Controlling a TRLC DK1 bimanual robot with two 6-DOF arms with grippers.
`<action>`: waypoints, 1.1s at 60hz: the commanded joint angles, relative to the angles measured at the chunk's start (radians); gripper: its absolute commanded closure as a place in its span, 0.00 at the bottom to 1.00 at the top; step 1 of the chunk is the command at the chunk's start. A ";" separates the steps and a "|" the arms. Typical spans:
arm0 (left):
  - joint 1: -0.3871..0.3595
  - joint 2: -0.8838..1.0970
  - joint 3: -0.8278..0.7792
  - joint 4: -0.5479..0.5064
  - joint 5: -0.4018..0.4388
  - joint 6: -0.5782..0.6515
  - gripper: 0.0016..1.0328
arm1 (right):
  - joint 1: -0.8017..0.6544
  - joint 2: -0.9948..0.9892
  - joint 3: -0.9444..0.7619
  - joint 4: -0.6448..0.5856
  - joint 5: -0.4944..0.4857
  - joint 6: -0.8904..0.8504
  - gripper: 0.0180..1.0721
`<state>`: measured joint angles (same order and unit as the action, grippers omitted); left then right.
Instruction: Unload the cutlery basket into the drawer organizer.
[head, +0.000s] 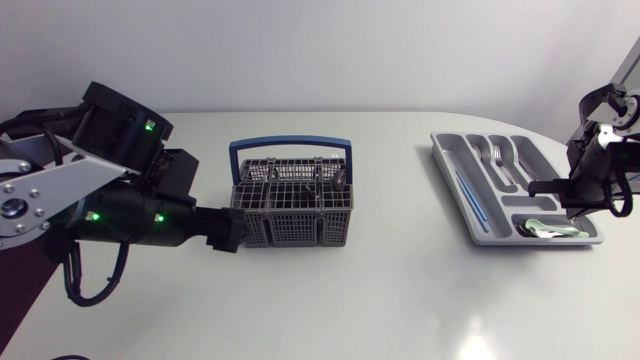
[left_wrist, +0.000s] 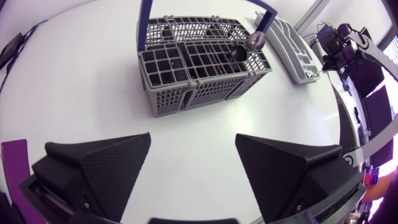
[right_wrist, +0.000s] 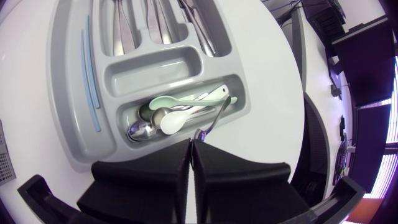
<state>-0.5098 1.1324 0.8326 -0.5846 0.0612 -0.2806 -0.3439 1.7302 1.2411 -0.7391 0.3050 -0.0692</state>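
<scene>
**Spoon pinched over the organizer's end slot**

The right fingers are pressed together on a metal spoon, just ahead of them among other spoons in the drawer organizer. Forks lie farther ahead. The left fingers are spread, with the cutlery basket ahead of them on the surface, apart.

The cutlery basket stands mid-counter, just ahead of my left tool. The drawer organizer lies well apart, toward the counter's right end. My right tool hangs over its front cross compartment. Spoons lie there, and one utensil reaches up between the tool's fingertips. Forks lie in the long compartments behind.
</scene>
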 joint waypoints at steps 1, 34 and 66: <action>-0.013 0.018 0.036 0.011 -0.008 -0.028 0.08 | -0.012 0.051 -0.020 0.032 0.013 -0.046 0.94; -0.096 0.145 0.160 0.025 -0.058 -0.434 0.06 | 0.002 0.085 -0.129 0.126 0.032 -0.135 0.11; -0.159 0.198 0.264 -0.001 -0.115 -0.618 0.05 | 0.025 -0.130 -0.121 0.015 -0.078 -0.086 0.05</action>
<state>-0.6636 1.3117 1.0473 -0.5785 -0.0437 -0.8658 -0.3344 1.6432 1.1091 -0.6823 0.2512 -0.1829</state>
